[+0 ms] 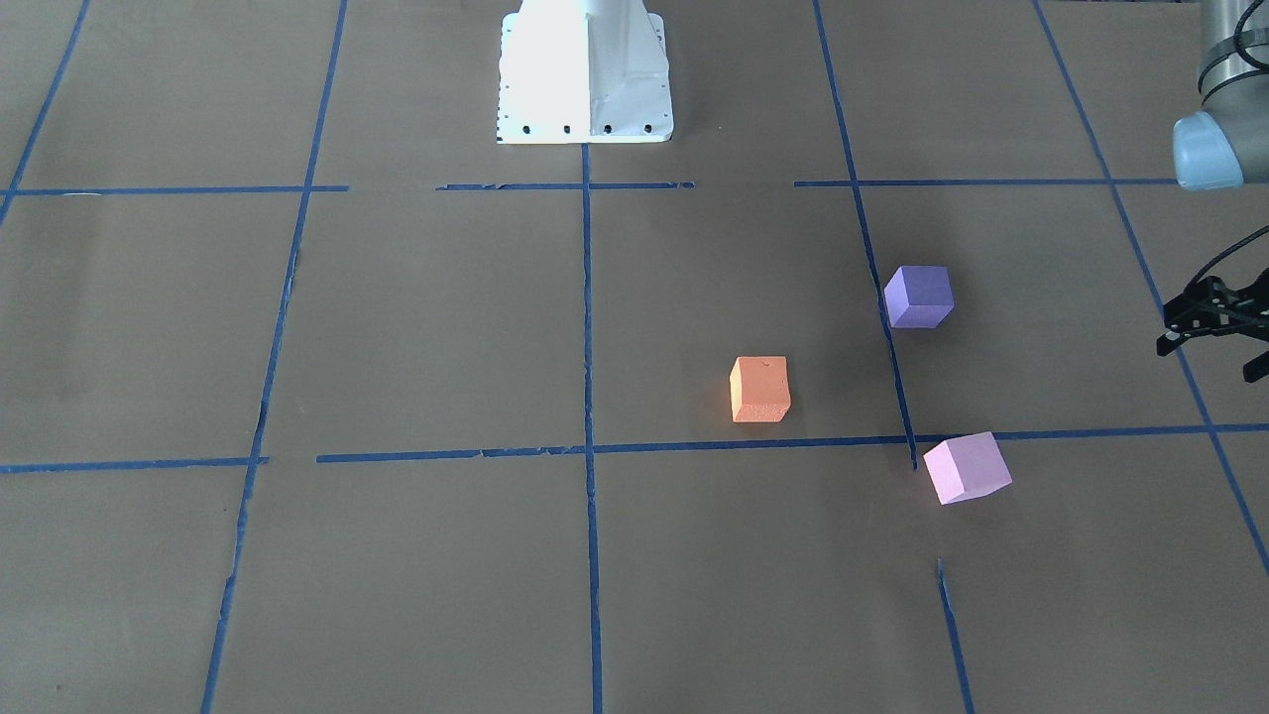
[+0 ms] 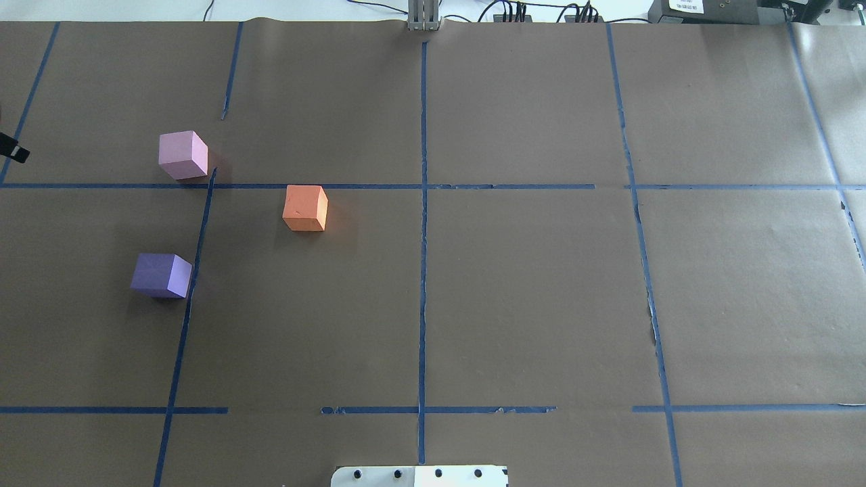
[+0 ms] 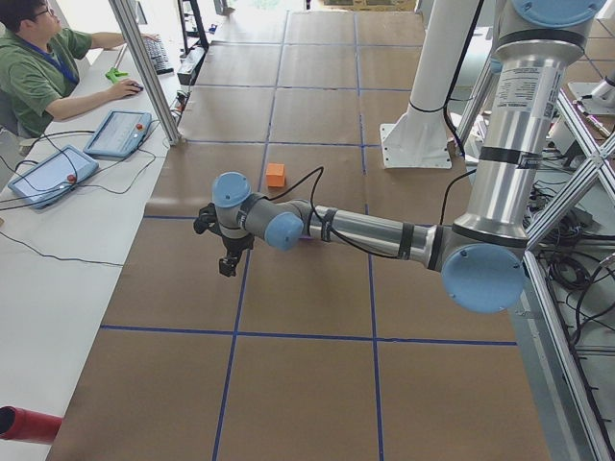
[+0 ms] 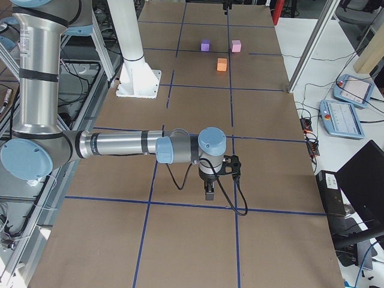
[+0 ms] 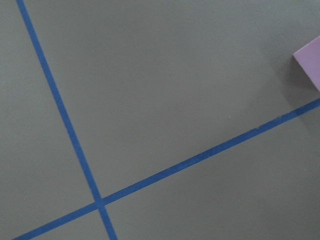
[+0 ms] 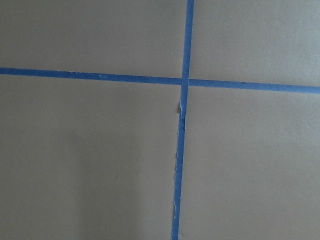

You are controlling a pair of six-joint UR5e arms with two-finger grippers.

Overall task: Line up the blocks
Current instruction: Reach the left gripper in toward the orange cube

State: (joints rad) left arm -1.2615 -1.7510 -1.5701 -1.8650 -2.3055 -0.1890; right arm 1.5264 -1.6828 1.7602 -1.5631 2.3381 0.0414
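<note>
Three cubes lie apart on the brown paper. The orange block (image 1: 760, 389) (image 2: 305, 207) is nearest the table's middle. The dark purple block (image 1: 919, 296) (image 2: 161, 275) lies nearer the robot, and the pink-lilac block (image 1: 967, 467) (image 2: 183, 155) lies farther from it; a corner of the pink one shows in the left wrist view (image 5: 310, 62). My left gripper (image 1: 1210, 357) hovers at the table's left end, well apart from the blocks. It is cut off by the frame edge, and its jaws look open and empty. My right gripper (image 4: 209, 191) hangs over bare paper far from the blocks; I cannot tell whether it is open or shut.
Blue tape lines (image 2: 423, 237) divide the paper into squares. The white robot base (image 1: 585, 74) stands at the robot's edge of the table. A seated operator (image 3: 38, 67), tablets (image 3: 117, 133) and cables are on a side bench beyond the far edge.
</note>
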